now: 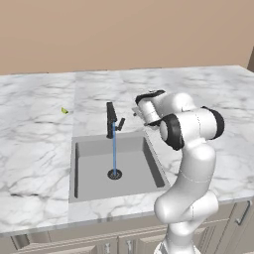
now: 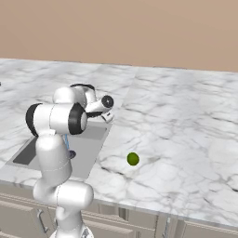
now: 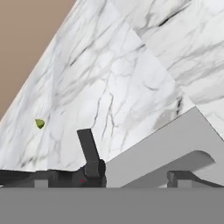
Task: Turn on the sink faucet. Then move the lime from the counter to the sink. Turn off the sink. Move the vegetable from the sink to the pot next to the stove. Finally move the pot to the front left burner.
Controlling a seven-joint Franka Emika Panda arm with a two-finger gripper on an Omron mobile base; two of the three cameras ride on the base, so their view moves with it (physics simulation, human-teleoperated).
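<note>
The white marble counter with grey veins [image 1: 39, 149] runs wide across both base views, tan wall behind it, beige cabinet fronts along its front edge. Broad bare marble lies right of the basin, all the way to the right-hand end. The white arm with dark joints rises at the front edge, elbow folded high, forearm reaching over the basin's back right corner. The grey rectangular recessed sink [image 1: 92, 171] sits near the front edge, a thin blue stream dropping onto its round dark drain [image 1: 114, 174]. The slim matte-black faucet [image 1: 111, 120] stands at the back rim, middle. The two-finger gripper [image 3: 113, 179] hangs just beside that faucet, tips spread wide, nothing between them. The small round glossy green lime [image 2: 133, 159] rests right of the sink, near the front edge, well clear. A tiny yellow-green speck [image 1: 64, 110] lies back left. No writing readable anywhere.
</note>
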